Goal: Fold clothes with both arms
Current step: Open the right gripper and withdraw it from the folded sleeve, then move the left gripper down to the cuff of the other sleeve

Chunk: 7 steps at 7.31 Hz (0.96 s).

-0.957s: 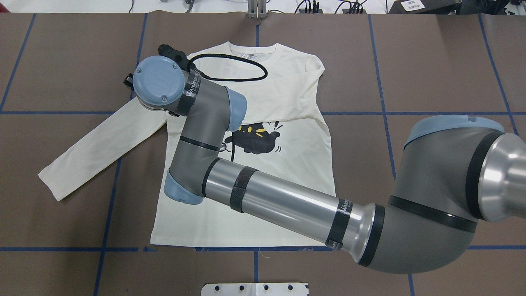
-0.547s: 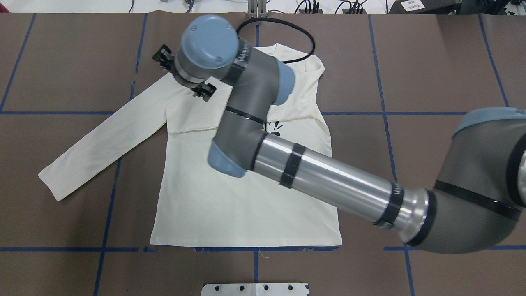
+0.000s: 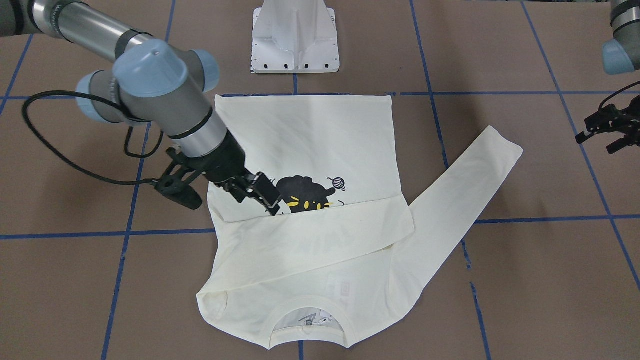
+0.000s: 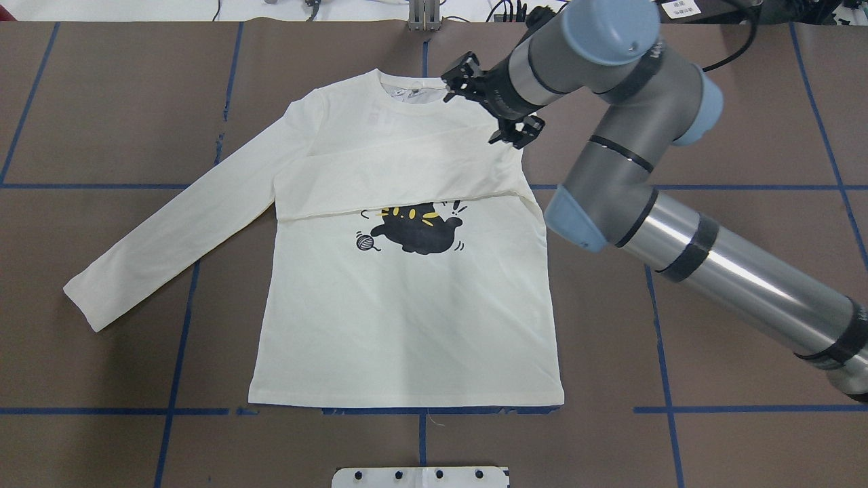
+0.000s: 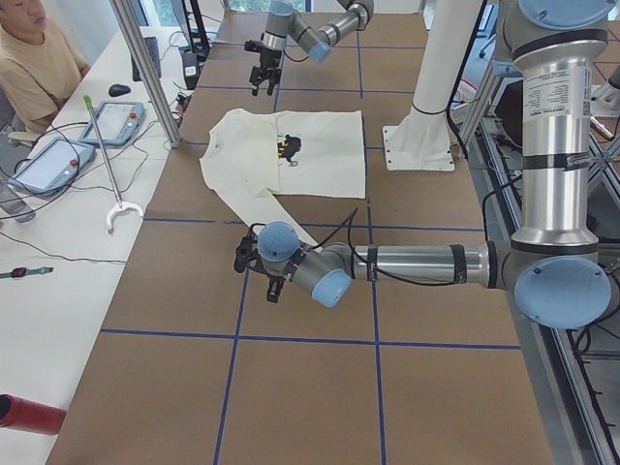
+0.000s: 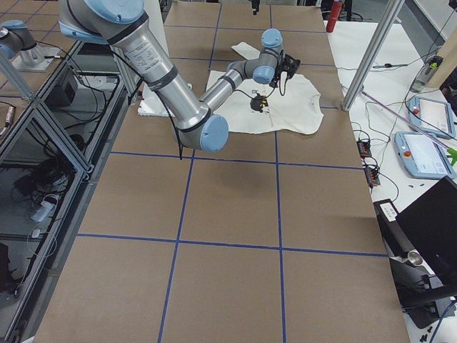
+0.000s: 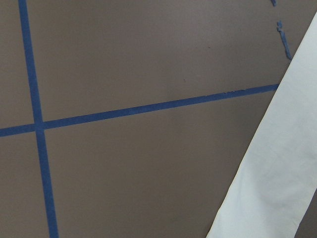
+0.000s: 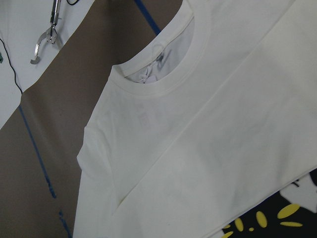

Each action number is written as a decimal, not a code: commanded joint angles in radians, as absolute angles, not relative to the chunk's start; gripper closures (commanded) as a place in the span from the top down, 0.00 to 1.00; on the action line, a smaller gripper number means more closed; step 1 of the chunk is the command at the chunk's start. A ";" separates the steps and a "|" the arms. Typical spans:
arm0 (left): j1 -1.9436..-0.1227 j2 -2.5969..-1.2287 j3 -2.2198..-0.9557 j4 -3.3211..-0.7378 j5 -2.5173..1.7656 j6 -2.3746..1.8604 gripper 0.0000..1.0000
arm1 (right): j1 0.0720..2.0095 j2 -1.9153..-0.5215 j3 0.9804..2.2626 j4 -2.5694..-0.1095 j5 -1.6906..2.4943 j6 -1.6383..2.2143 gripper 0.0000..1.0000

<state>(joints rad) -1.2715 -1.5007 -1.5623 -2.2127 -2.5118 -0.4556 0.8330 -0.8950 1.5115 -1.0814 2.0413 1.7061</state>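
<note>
Nearest the robot, a white metal base plate point(image 4: 420, 476) sits at the near edge of the brown tabletop point(image 4: 746, 102), which is gridded with blue tape lines point(image 4: 102, 185). Just beyond the plate, a cream long-sleeved fabric shirt point(image 4: 407, 325) lies flat and print side up in the middle of the tabletop, with its hem along a tape line. Toward the tabletop's left end, the black two-finger left gripper point(image 3: 597, 141) hangs over bare tabletop near the cuff of the outstretched sleeve point(image 4: 169, 230). Its fingers look spread and hold nothing. That sleeve slants out from the shoulder toward the left end. Farther in, the black cat print point(image 4: 417, 230) shows on the chest. The other sleeve point(image 4: 407, 176) is folded flat across the chest, its lower edge touching the top of the print. Beyond it, the collar point(image 4: 407, 85) points toward the far edge. The black two-finger right gripper point(image 4: 471, 115) hovers over the shirt's right shoulder beside the collar, with its jaws wide apart and nothing between them.
</note>
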 commanded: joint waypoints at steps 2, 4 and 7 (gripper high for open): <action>-1.089 -1.534 -1.551 -2.235 -2.415 -0.627 1.00 | 1.062 -1.130 1.555 -1.074 2.276 1.337 1.00; -1.017 -1.546 -1.526 -2.233 -2.331 -0.667 0.96 | 1.112 -1.186 1.554 -1.074 2.330 1.234 1.00; -1.005 -1.542 -1.528 -2.235 -2.333 -0.686 0.77 | 1.112 -1.198 1.568 -1.074 2.330 1.235 1.00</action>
<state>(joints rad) -1.0106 -1.5442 -1.5332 -2.2347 -2.3364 -0.6825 1.1113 -1.1932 1.5644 -1.0738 2.3296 1.2372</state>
